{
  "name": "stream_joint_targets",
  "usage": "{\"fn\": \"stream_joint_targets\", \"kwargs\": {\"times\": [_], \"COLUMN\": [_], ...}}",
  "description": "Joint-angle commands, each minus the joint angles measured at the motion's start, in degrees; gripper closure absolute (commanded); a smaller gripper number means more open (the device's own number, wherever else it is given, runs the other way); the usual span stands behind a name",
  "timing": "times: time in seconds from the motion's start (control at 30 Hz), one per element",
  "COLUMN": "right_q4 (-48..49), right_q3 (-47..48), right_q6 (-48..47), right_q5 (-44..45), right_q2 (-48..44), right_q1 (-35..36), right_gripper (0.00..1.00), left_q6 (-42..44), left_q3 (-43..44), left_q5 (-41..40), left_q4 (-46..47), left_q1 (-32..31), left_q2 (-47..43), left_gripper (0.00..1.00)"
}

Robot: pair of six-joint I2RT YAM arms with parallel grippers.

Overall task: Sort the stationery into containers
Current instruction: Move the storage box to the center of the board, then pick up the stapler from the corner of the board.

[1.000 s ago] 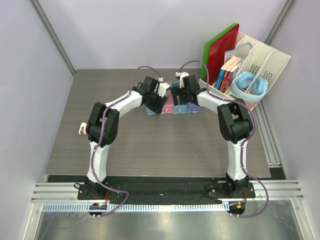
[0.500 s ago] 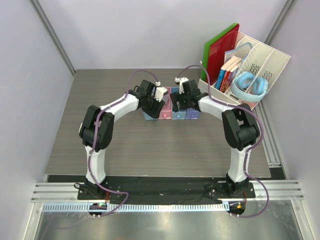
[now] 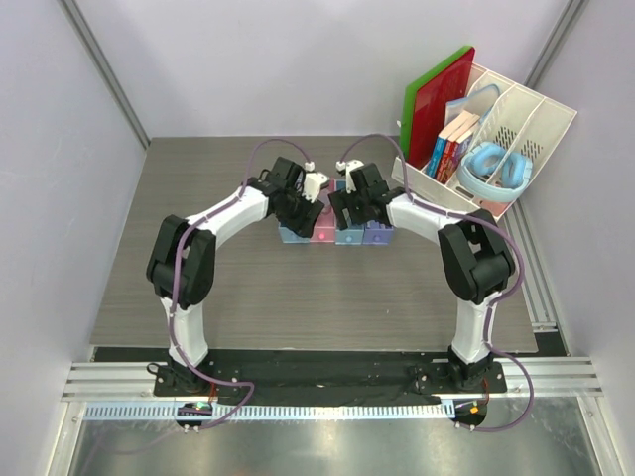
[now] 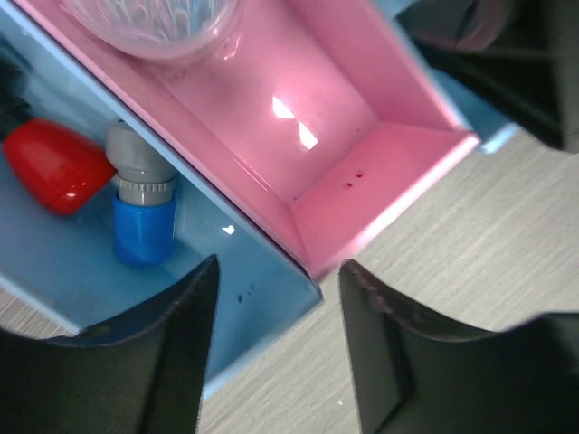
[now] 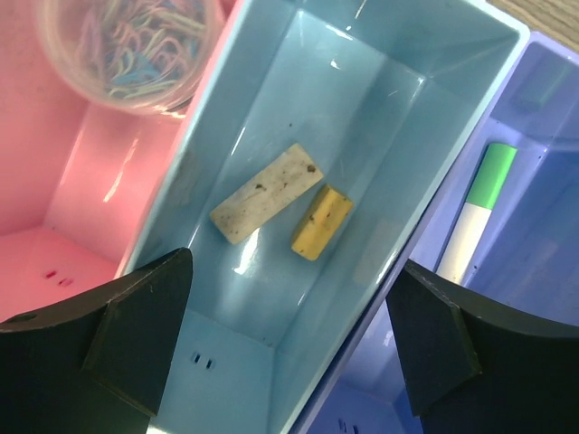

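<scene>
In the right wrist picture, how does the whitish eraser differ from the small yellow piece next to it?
The eraser is whitish with dark specks; the yellow piece is plain yellow. The eraser is longer and wider; the yellow piece is short. Both lie flat in the light-blue tray, slanted the same way.

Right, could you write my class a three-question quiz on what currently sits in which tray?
1. True or false: the eraser and the yellow piece share the light-blue tray.
2. Where does the green-tipped pen lie? A the blue tray; B the lavender tray; C the file rack.
3. Fill in: the clear tub of paper clips sits in the ___ tray.
Key: 1 true; 2 B; 3 pink tray.
</scene>
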Motion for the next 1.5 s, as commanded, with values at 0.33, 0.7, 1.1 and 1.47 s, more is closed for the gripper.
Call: {"fn": "stream_joint_targets", "kwargs": {"times": [0.33, 0.7, 1.1, 1.47], "right_q4": [-3.57, -12.34, -19.3, -20.89], "right_q3": [-0.66, 2.76, -2.67, -4.35], "right_q6": [-0.43, -5.95, -15.1, -16.07], "right_q5": [-0.51, -0.76, -0.24, 2.57], "right_q2": [-8.29, -17.43, -31.06, -35.28], "right_q1": [1.48, 1.48, 1.39, 1.48], "right_gripper": [0.09, 0.0, 0.0, 0.0], "left_q6": [1.2, 1.81, 5.32, 13.85], "left_q3": [5.0, 2.04, -14.85, -25.31], "left_q5": [1.17, -8.14, -5.08, -2.08], "left_q4": [-4.81, -5.08, -6.13, -4.82], "left_q1": [0.19, 2.29, 31.01, 47.98], "left_q2": [-8.29, -21.03, -31.5, -33.44], "left_gripper": [0.25, 0.0, 0.0, 0.0]}}
